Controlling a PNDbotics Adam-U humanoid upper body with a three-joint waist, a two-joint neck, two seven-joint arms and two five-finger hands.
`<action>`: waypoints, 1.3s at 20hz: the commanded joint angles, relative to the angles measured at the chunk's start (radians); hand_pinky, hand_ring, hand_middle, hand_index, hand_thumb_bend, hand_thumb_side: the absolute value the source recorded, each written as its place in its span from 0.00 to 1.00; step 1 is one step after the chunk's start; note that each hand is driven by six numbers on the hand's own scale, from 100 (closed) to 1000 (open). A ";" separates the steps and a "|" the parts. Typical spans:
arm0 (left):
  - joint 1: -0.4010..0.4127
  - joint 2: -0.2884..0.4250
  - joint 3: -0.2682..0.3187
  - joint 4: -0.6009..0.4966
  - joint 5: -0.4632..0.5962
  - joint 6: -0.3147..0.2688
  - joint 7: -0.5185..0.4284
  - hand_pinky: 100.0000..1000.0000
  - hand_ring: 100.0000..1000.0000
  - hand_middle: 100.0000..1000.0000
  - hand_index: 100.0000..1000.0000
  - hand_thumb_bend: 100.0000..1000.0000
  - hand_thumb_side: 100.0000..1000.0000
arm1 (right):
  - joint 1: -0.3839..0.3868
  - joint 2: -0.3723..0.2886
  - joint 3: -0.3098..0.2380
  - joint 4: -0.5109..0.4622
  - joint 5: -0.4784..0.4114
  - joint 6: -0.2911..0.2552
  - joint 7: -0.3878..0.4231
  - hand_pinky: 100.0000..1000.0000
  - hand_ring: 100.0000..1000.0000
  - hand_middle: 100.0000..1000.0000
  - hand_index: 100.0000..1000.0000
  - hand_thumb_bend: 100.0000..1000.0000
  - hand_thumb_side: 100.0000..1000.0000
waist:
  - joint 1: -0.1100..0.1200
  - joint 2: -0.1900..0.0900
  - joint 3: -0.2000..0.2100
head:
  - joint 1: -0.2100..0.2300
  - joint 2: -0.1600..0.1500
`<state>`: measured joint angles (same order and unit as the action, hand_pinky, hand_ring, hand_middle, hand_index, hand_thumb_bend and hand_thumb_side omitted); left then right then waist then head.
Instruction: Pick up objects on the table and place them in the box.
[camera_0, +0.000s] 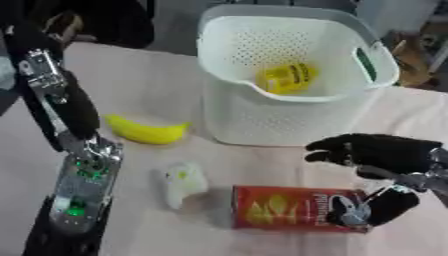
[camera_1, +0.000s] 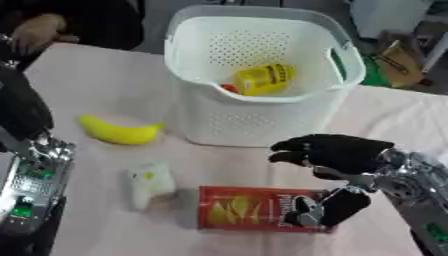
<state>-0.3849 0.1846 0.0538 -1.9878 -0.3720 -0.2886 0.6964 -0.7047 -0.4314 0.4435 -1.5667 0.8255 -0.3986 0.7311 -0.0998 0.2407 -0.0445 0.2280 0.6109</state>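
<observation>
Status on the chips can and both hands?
Right hand open at red chips can's end. Can lying on table. Left hand partly in view at the left edge. Banana, white item still out; basket unobstructed.

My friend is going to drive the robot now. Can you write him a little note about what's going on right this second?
Right hand: over the near-right end of the red chip can, which lies on its side; fingers spread, thumb against the can's end, not closed on it.
Left hand: partly in view, with the left arm, at the left edge.
Done: a yellow container lies in the white basket.
Left on the table: the chip can, the banana and a small white thing.
</observation>
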 joint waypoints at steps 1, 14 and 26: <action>-0.007 0.005 0.002 -0.012 -0.004 0.000 0.003 0.76 0.82 0.88 0.94 0.00 1.00 | -0.016 -0.005 -0.017 0.005 -0.001 -0.132 0.130 0.96 1.00 1.00 1.00 0.43 0.67 | 0.004 -0.018 0.001 | -0.005 -0.014; -0.009 0.009 -0.003 -0.012 0.004 0.000 -0.003 0.75 0.82 0.88 0.94 0.00 1.00 | -0.053 0.016 0.023 0.099 0.072 -0.204 0.175 0.98 1.00 1.00 1.00 0.43 0.62 | -0.003 -0.011 0.014 | -0.019 -0.021; -0.007 0.013 -0.003 -0.012 0.007 -0.002 -0.002 0.76 0.82 0.88 0.94 0.00 1.00 | -0.071 0.034 0.056 0.201 0.096 -0.299 0.176 0.99 1.00 1.00 1.00 0.44 0.63 | -0.012 -0.009 0.021 | -0.024 -0.020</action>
<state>-0.3849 0.1851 0.0531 -1.9878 -0.3665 -0.2896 0.6955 -0.7569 -0.3878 0.5017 -1.3687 0.9179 -0.4554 0.6743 -0.1168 0.2472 -0.0227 0.2058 0.5969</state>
